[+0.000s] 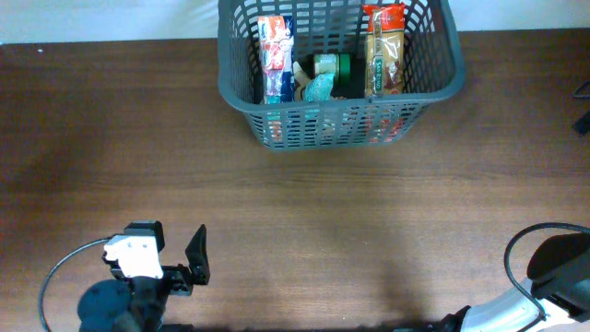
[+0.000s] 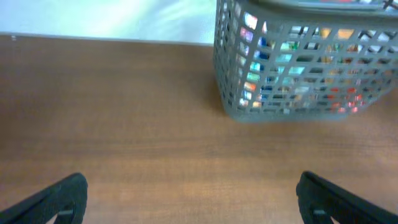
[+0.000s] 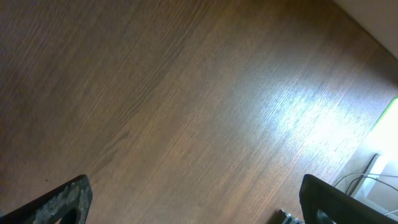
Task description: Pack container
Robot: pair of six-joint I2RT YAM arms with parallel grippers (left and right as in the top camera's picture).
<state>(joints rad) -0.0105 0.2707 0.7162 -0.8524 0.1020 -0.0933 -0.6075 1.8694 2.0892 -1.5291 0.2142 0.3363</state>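
Observation:
The container (image 1: 339,118), a dark grey lattice basket, stands at the table's far middle. Inside it a red, white and blue packet (image 1: 275,57) stands at the left, a tan snack packet with a red top (image 1: 383,51) at the right, and a green round item (image 1: 333,66) and a teal item (image 1: 319,88) lie between them. My left gripper (image 1: 171,243) is at the near left, far from the basket, open and empty. In the left wrist view the container (image 2: 292,87) is ahead to the right, beyond the open left gripper (image 2: 193,204). The right gripper (image 3: 199,205) is open over bare wood.
The right arm (image 1: 556,269) sits at the near right corner with a black cable looping by it. Cables (image 3: 367,182) and the table's edge show at the lower right of the right wrist view. A white wall runs behind the table.

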